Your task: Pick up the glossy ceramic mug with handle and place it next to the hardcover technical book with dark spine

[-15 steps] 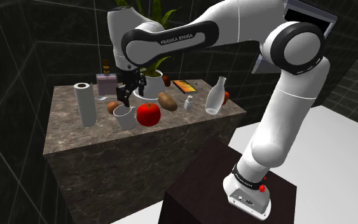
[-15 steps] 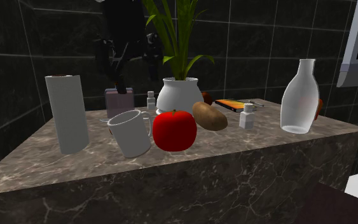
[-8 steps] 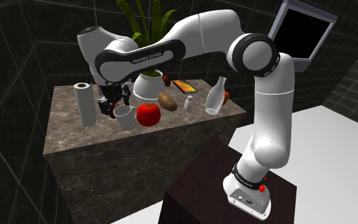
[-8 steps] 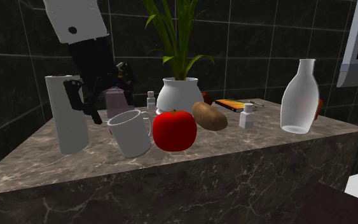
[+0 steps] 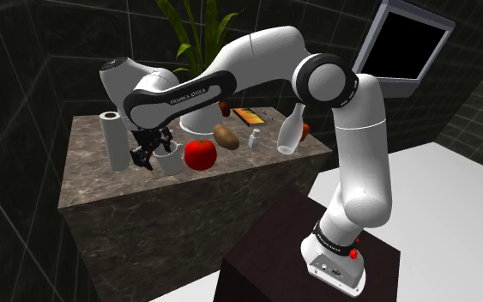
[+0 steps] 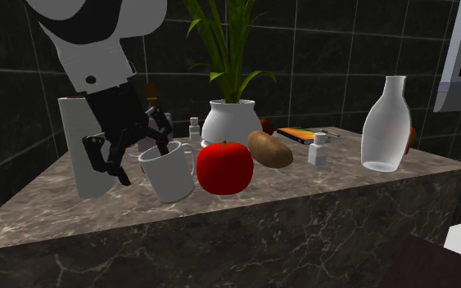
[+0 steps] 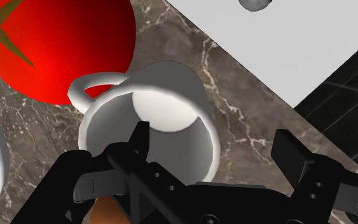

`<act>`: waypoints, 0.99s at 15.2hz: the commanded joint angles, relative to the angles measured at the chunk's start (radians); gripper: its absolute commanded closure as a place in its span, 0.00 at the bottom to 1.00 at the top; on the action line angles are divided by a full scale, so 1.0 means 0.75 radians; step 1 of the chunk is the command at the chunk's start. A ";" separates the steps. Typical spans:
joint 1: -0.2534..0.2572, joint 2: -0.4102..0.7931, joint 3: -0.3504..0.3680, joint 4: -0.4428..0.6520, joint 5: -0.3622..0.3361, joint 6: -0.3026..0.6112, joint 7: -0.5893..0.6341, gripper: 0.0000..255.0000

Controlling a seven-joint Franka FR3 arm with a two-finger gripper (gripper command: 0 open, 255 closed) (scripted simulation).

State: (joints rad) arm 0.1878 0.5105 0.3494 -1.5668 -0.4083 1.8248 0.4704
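Grasp step: gripper [image 7: 215,140] jaws spread astride the white mug [image 6: 169,173], upright on the counter [image 6: 318,192] just beside the red fruit [image 6: 224,168]; next I'd close, lift, and carry it toward the book [image 6: 298,133].

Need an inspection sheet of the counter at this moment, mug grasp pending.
Surface: marbled stone counter.
Job's things: white mug upright, beside the tomato; book lying flat behind the potato.
Clutter: tomato, potato, paper roll, glass bottle, small bottle, potted plant.
Gripper: open, straddling the mug's wall, one finger inside.
Cables: nothing seen.
Surroundings: dark tiled walls; monitor.
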 commanded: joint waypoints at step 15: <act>-0.007 0.000 -0.003 -0.030 -0.004 0.030 0.003 1.00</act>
State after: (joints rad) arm 0.1823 0.5103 0.3473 -1.5894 -0.4113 1.8478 0.4723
